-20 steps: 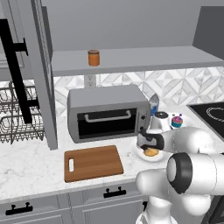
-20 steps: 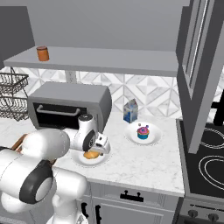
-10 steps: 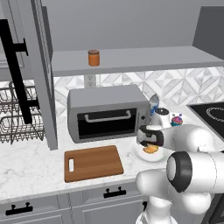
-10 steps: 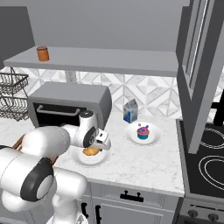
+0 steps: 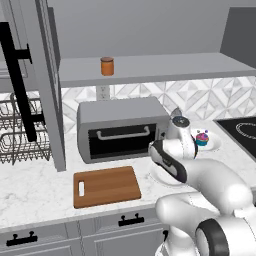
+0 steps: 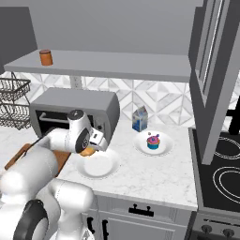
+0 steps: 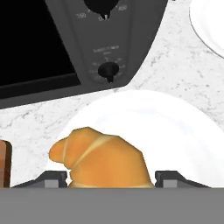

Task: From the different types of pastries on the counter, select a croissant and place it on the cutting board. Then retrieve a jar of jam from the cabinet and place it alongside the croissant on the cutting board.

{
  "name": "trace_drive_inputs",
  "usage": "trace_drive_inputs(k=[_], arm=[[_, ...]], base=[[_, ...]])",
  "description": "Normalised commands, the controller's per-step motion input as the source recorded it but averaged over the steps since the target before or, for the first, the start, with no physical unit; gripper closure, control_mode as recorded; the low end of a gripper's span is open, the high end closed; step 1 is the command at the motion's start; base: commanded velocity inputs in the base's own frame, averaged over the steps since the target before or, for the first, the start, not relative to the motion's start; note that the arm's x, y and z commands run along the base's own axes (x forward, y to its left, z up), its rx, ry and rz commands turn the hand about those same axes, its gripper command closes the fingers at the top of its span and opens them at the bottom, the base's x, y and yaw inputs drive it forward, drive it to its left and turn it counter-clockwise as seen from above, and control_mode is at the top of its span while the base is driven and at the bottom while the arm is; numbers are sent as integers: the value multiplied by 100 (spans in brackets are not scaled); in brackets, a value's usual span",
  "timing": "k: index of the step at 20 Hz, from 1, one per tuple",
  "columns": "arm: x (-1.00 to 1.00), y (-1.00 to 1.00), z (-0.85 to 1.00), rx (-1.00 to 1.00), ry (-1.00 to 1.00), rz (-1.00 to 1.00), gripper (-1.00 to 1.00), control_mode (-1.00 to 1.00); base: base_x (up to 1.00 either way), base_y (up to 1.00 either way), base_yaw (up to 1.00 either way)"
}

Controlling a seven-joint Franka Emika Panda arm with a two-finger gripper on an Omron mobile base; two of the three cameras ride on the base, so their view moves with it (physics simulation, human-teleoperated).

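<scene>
Tool (image 7: 111, 178) grips the croissant (image 7: 103, 159) between both tips, above the white plate (image 7: 183, 131). From the right, you see the croissant (image 6: 86, 151) lifted near the toaster oven (image 6: 70, 110). From the left, the cutting board (image 5: 106, 186) waits on the table (image 5: 35, 200); a loose grip may drop it on the way.

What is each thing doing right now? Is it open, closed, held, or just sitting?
Croissant: held in the tool, lifted above its plate.
Tool: shut on the croissant.
Plate: bare.
Cutting board: bare, flat on the counter.
Cabinet door: open.
Jam jar: upright on the shelf.
Toaster oven: door closed.
Cupcake: upright on its own plate.
</scene>
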Motion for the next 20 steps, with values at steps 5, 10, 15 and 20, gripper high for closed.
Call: trace_drive_inputs(k=[5,10,15,20], arm=[[-1,62,41,0,-2,-4,100,-100],[0,66,1,-11,8,0,100,-100],[0,72,0,-16,17,0,100,-100],[0,58,0,-12,14,0,100,-100]], base=[[0,0,0],[0,0,0],[0,0,0],[0,0,0]])
